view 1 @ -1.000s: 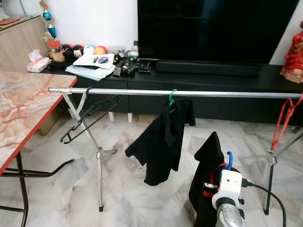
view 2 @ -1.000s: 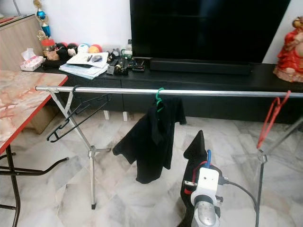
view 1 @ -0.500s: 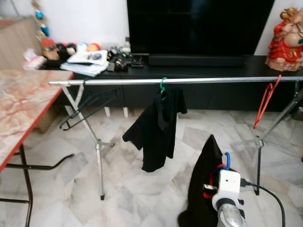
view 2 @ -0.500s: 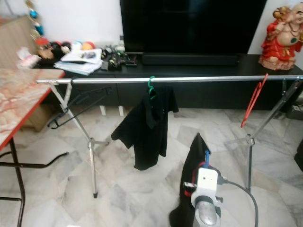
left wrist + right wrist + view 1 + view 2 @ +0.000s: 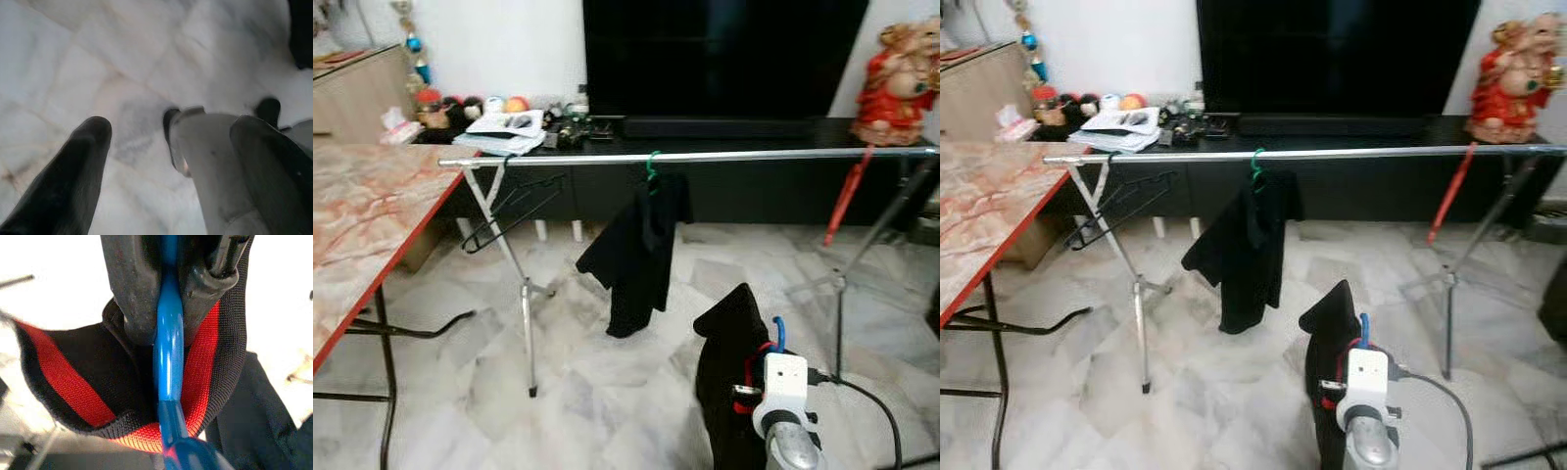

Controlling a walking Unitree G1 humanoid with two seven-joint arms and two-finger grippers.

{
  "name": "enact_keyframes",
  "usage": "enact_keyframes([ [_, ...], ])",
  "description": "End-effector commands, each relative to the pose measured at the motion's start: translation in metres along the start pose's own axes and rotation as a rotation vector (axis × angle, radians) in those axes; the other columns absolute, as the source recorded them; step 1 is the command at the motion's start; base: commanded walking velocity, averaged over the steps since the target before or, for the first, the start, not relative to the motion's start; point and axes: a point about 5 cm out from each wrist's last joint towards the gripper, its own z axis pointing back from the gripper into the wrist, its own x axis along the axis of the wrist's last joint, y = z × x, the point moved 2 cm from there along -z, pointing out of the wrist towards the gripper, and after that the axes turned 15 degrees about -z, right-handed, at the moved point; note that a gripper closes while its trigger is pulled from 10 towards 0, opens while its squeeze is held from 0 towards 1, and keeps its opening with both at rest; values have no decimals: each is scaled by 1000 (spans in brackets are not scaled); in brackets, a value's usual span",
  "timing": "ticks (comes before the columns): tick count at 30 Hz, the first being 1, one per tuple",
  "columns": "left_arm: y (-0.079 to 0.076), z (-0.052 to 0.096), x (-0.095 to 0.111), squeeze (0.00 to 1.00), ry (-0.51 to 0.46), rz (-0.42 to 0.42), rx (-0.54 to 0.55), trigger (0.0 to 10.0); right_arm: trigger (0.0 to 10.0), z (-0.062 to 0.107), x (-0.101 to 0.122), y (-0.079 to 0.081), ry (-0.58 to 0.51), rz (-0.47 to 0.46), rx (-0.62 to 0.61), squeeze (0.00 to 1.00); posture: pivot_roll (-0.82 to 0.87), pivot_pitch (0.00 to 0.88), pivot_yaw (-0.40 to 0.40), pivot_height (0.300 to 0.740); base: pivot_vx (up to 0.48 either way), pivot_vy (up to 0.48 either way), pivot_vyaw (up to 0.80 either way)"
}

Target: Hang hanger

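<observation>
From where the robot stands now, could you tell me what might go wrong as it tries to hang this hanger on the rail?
1. The right gripper pinches only the blue hanger at its thin hook, so the black garment could swing and twist it off line.
2. The rail already carries a black shirt on a green hanger, an empty black hanger and a red hanger; the new one could snag one of them.

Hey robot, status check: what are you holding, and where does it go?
Right claw shut on blue hanger carrying black garment. Left claw open, idle. Rail ahead, not reached.
</observation>
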Motion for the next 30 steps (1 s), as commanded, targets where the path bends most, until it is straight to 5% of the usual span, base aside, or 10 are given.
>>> enact_keyframes([
  [1, -3, 1, -4, 0, 19, -17, -10, 10000, 10000, -3, 6, 4, -12, 20, 23, 0, 121, 49, -17, 740, 0, 0, 0],
  [10, 6, -1, 6, 0, -21, -22, 5, 10000, 10000, -9, 5, 10, 42, 92, 80, 0, 118, 50, -16, 740, 0, 0, 0],
  [15, 42, 6, 10, 0, -123, -87, 64, 10000, 10000, -13, 2, 17, 103, 203, 198, 0, 125, 54, -18, 740, 0, 0, 0],
  [19, 60, 5, 34, 0, -211, -147, 99, 10000, 10000, -16, 1, 17, 158, 301, 284, 0, 126, 57, -18, 740, 0, 0, 0],
  [22, 72, 3, 72, 0, -331, -191, 124, 10000, 10000, -17, 2, 20, 200, 412, 371, 0, 121, 58, -23, 740, 0, 0, 0],
  [23, 72, 3, 96, 0, -411, -248, 111, 10000, 10000, -16, 3, 23, 216, 459, 441, 0, 124, 58, -24, 740, 0, 0, 0],
  [30, 40, 4, 132, 0, -544, -521, -98, 10000, 10000, -9, 10, 29, 273, 596, 688, 0, 117, 58, -24, 740, 0, 0, 0],
])
